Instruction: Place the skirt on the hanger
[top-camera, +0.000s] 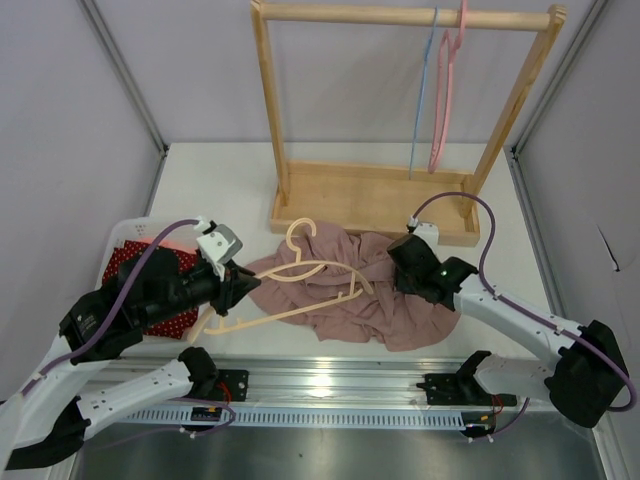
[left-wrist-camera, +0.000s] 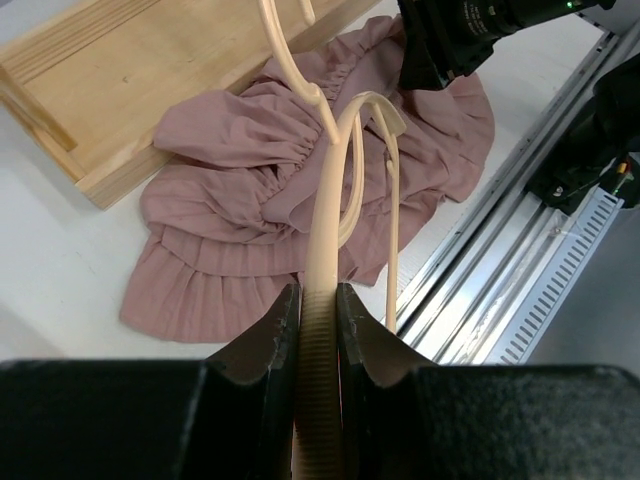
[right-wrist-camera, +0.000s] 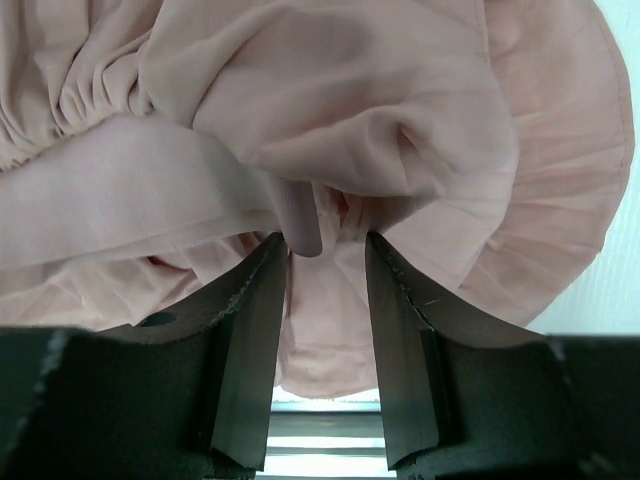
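Early stage: left end effector (left-wrist-camera: 318, 300) clamps hanger (left-wrist-camera: 328, 220), right end effector (right-wrist-camera: 325, 250) parted over skirt (left-wrist-camera: 220, 130), still heaped on counter (left-wrist-camera: 60, 260).

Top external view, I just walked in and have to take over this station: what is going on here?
The left tool is clamped on one end of a cream hanger, which reaches out over a crumpled pink skirt on the table. The right tool is just above the skirt's folds with its jaws apart and nothing between them yet. The skirt is not yet on the hanger.
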